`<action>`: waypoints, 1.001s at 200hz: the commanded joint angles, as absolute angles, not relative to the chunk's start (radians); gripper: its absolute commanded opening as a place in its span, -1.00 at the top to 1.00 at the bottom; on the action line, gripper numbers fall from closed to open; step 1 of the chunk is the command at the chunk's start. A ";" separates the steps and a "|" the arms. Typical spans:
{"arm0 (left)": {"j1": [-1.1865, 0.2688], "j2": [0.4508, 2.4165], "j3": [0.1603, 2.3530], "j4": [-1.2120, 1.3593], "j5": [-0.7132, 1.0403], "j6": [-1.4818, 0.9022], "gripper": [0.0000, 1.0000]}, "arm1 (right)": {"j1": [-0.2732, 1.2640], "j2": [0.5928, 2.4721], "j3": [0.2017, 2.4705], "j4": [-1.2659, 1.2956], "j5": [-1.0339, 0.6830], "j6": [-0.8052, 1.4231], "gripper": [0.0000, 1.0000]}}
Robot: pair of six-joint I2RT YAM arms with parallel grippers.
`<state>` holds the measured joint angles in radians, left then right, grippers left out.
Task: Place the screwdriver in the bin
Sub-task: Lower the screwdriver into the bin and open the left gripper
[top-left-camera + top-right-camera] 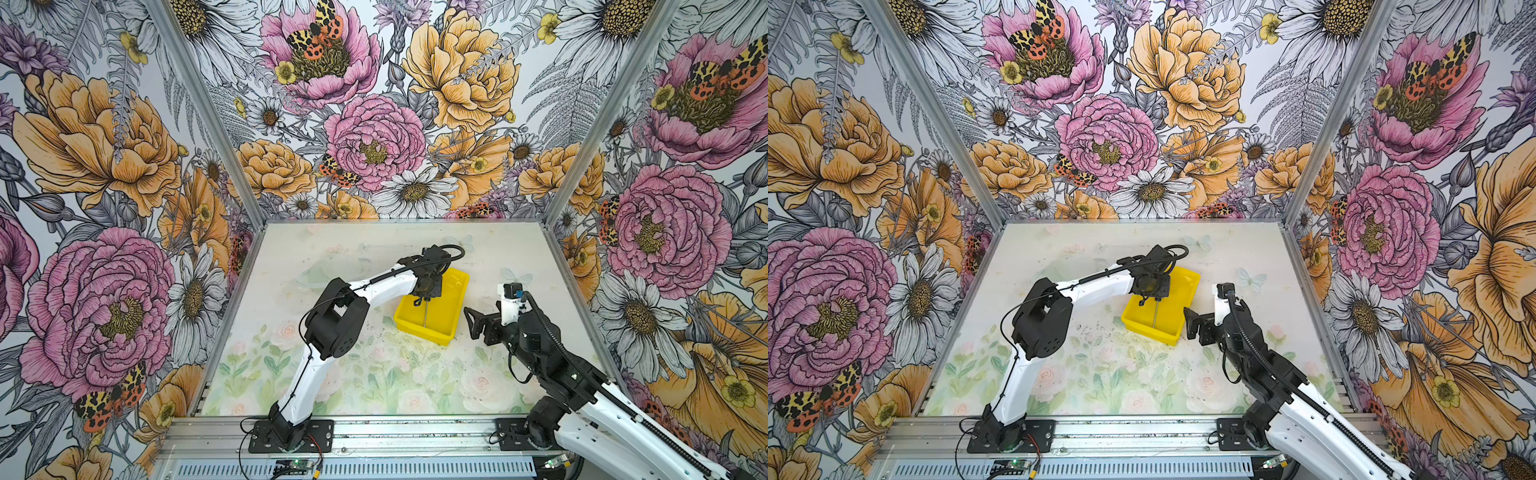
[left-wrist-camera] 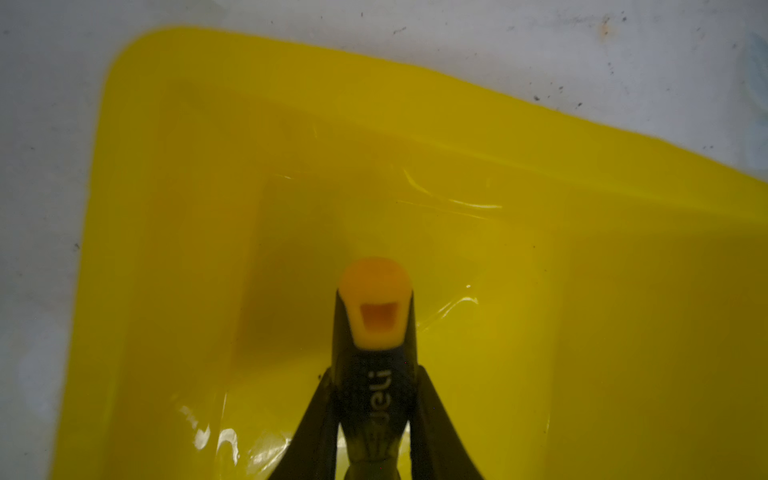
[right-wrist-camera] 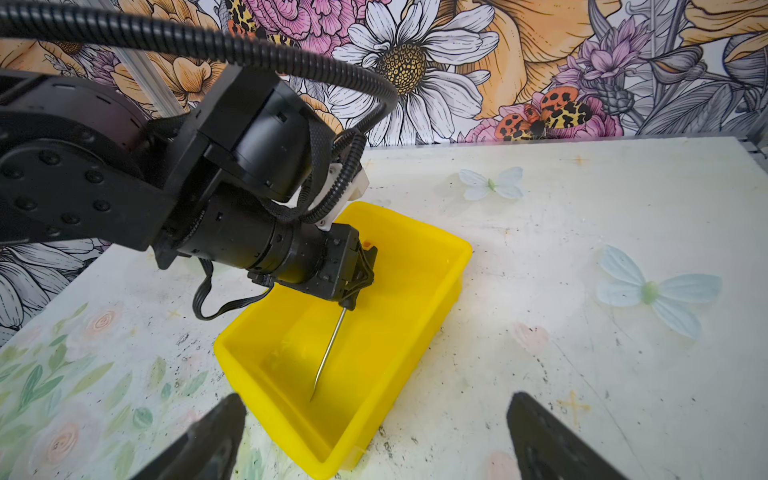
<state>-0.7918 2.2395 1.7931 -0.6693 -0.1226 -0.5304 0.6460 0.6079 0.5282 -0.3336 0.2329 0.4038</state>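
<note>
Left claw (image 2: pixel 374 316) clamped narrow on the black handle of the screwdriver (image 2: pixel 376 395), one finger on each side, orange cap sticking out past the fingertips. The claw hangs over the bin (image 3: pixel 457 249), inside its outline in both top views (image 1: pixel 424 300) (image 1: pixel 1154 297).

Screwdriver shaft (image 3: pixel 330 353) slopes down toward the bin's near end, with the tip below rim level, inside the walls. Can't tell if the tip touches the bin floor. The shaft runs roughly midway between the two long walls, clear of both. The cap end points at the far end and is off the floor.

The bin (image 1: pixel 424 332) sits right of centre on the worktop (image 1: pixel 332 249), turned slightly off square.

Right claw (image 1: pixel 469 324) is spread wide and holds nothing. It is low, just beside the bin's near-right corner, not touching. From its wrist camera both fingers (image 3: pixel 224 428) straddle the near end.

Free worktop left, far and near of the bin; the tight side is the right.
</note>
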 commanded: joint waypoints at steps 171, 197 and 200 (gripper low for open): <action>-0.792 2.130 1.831 -0.667 -0.101 -0.465 -0.42 | 0.600 0.607 0.530 -0.331 0.253 0.403 -0.99; -0.787 2.064 1.789 -0.666 -0.098 -0.475 -0.53 | 0.595 0.603 0.533 -0.332 0.251 0.400 -0.99; -0.786 2.055 1.781 -0.666 -0.095 -0.477 -0.55 | 0.595 0.604 0.534 -0.332 0.250 0.400 -0.99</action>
